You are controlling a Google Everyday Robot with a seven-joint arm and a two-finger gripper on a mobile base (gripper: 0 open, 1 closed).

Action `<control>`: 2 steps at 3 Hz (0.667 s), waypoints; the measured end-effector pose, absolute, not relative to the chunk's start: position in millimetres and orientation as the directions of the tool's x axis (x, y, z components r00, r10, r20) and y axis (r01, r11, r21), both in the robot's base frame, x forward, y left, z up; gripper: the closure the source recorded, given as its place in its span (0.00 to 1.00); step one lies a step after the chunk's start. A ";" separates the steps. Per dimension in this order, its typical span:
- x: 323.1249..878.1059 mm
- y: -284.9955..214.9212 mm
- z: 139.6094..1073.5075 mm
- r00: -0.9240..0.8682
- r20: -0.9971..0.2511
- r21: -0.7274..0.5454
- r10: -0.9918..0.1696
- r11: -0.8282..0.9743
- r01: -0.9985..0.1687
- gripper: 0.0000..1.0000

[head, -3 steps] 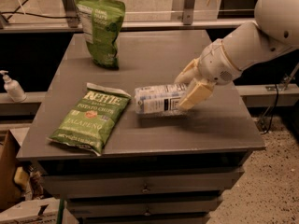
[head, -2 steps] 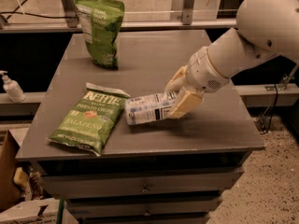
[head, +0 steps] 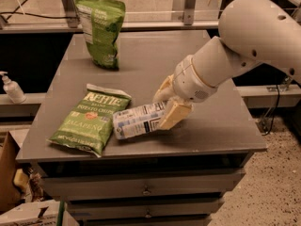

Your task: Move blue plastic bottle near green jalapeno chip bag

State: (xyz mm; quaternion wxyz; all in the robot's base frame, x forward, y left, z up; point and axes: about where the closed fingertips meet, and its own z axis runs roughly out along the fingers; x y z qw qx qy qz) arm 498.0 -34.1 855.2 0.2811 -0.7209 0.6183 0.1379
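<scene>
The blue plastic bottle (head: 137, 120) lies on its side on the grey table (head: 155, 60), white cap end toward the left, touching or nearly touching the right edge of the green jalapeno chip bag (head: 90, 118). That light green bag with white "Kettle" lettering lies flat at the table's front left. My gripper (head: 167, 103) comes in from the right on a white arm, and its cream fingers (head: 172, 115) are closed around the bottle's right end.
A taller, darker green bag (head: 100, 28) stands upright at the back left of the table. A white pump dispenser bottle (head: 11, 87) stands on a ledge left of the table. Drawers are below the tabletop. A cardboard box (head: 7, 178) is at lower left.
My gripper has carried the bottle leftward and toward the front, from the table's middle right up against the jalapeno bag's edge. The arm has followed to the left.
</scene>
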 end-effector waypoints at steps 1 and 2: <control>491.7 -24.0 853.9 0.219 -0.543 -0.233 -0.810 -0.105 -0.967 0.82; 488.9 -19.3 852.0 0.223 -0.547 -0.228 -0.807 -0.113 -0.967 0.59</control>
